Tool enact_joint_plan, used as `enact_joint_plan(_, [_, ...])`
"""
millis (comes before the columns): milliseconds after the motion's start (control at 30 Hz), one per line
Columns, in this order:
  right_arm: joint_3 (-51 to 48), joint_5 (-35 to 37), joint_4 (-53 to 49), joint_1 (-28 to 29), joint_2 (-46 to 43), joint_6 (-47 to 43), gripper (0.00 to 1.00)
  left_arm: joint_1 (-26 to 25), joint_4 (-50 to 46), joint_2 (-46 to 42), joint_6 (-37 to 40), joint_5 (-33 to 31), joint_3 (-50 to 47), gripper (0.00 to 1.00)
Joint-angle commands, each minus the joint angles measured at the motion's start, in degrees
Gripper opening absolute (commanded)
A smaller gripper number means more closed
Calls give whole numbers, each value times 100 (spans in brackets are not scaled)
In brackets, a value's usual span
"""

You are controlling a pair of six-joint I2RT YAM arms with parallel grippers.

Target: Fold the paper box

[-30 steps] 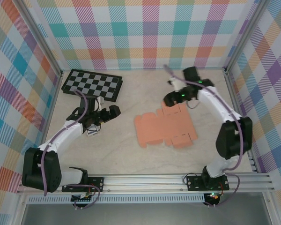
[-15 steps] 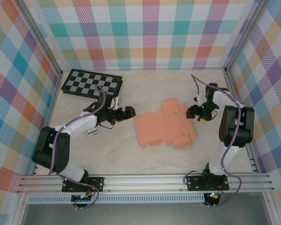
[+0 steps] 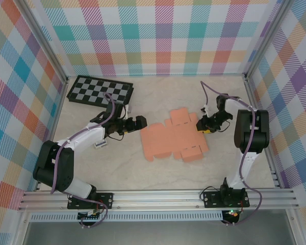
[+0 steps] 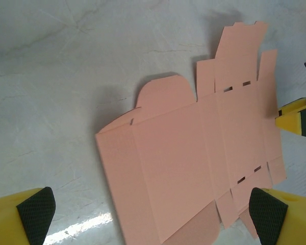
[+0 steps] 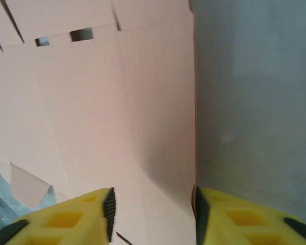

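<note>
The paper box (image 3: 173,135) is a flat salmon-orange die-cut sheet with flaps and slots, lying mid-table. My left gripper (image 3: 139,122) hovers low at its left edge, open wide, and the sheet (image 4: 194,153) spreads out ahead between the two pads of that gripper (image 4: 153,209). My right gripper (image 3: 200,126) sits at the sheet's right edge. Its jaws stand part-way apart astride a strip of the card (image 5: 92,102), with the card's edge against the right pad (image 5: 200,214). One yellow right fingertip (image 4: 298,120) shows in the left wrist view.
A black-and-grey checkerboard (image 3: 99,92) lies at the back left. A small white tag (image 3: 100,144) lies beside the left arm. Plaid walls close in the table on three sides, and an aluminium rail (image 3: 158,196) runs along the front.
The right gripper came down to the sheet's right edge and its jaws narrowed. The sheet slid slightly left. The left gripper reached right to the sheet's left edge, then held still.
</note>
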Motion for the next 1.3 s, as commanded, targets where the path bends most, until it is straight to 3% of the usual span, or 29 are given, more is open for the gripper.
enact_joint_plan(0, [269, -198, -215, 212, 31, -468, 30, -20, -213, -234, 114, -141, 81, 100])
enact_joint_plan(167, [296, 231, 29, 559, -306, -637, 17, 94, -313, -447, 230, -121, 159, 100])
enact_joint_plan(367, [499, 787, 125, 932, -601, -834, 12, 403, -295, -590, 348, 141, 135, 100])
enact_joint_plan(400, [556, 769, 110, 925, -611, -768, 15, 452, -303, -593, 363, 168, 134, 100])
enact_joint_plan(467, [744, 520, -74, 824, -540, -539, 35, 521, -317, -599, 376, 216, 139, 100])
enact_joint_plan(533, [968, -648, -469, 420, -359, -298, 46, 557, -602, -552, 335, 228, 178, 100])
enact_joint_plan(700, [572, -1052, -195, -94, -226, 366, 49, 551, -543, -399, 285, 521, -124, 100])
enact_joint_plan(1000, [125, -1332, 163, 58, 172, 594, 49, 324, -187, -314, 382, 1356, -459, 100])
enact_joint_plan(1267, [551, -1432, 11, 424, 736, 496, 46, 68, -284, 30, 613, 1454, -452, 100])
